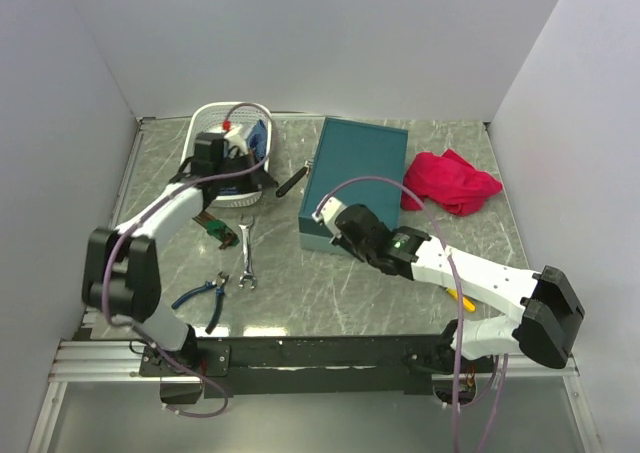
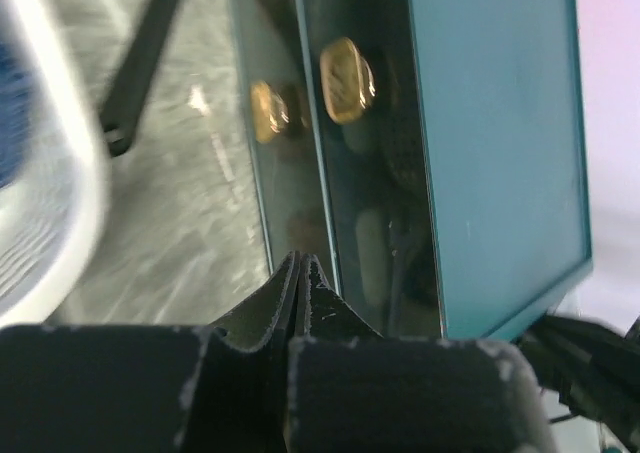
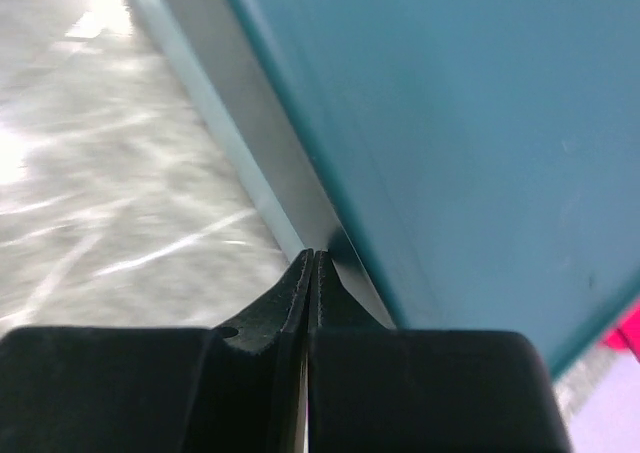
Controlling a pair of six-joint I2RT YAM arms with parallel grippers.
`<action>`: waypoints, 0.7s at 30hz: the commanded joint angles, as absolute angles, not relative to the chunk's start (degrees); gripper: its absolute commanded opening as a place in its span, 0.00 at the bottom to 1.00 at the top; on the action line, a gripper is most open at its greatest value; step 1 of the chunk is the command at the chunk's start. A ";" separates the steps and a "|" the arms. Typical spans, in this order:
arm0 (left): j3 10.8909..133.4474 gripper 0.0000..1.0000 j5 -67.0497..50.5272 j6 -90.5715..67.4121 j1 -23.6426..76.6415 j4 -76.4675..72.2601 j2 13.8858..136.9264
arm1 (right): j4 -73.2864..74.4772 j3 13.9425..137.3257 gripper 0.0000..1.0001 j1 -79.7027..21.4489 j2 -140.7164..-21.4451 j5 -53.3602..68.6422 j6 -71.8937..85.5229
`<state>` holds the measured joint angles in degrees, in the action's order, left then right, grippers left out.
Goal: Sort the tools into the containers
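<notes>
Plainly the box [image 1: 360, 168] sat closed, right of centre on the table [image 1: 330, 283], so no tool could go in yet. The spanner [image 1: 246, 256] and pliers [image 1: 213, 229] lay loose well to its left, the black tool [image 1: 290, 182] just beside its left wall, and a screwdriver [image 1: 461, 298] near, half hidden under the right arm.

The right gripper [image 3: 313, 268] was clenched on nothing, its tips at the seam under the lid's near edge. Judged from that, the likely step was prying the lid up, and the risk was plain. Tips pressed together have little purchase, so they could skid off the painted edge. They could also shove the whole box farther away instead of lifting the lid. A brass latch [image 2: 345, 78] showed on the side wall. Whether it was fastened could not be told; if it was, pushing would only drag the box.

The left gripper [image 2: 300, 278], also clenched and empty, hung by the basket [image 1: 205, 113] and offered the box no bracing.
</notes>
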<state>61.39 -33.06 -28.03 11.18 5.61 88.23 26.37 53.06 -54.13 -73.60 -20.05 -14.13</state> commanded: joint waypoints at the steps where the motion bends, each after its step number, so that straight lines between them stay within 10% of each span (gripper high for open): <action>1: 68.72 0.01 -34.71 -26.46 14.76 6.32 95.78 | 21.89 52.21 0.00 -48.70 -72.33 -27.42 -18.37; 21: 92.45 0.01 -40.69 -21.27 30.58 12.83 112.67 | 21.09 48.78 0.00 -38.23 -69.17 -29.80 -20.66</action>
<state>87.24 -36.36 -24.29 25.63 12.40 111.44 24.77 48.42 -39.66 -71.09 -27.66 -19.51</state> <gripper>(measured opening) 0.019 0.006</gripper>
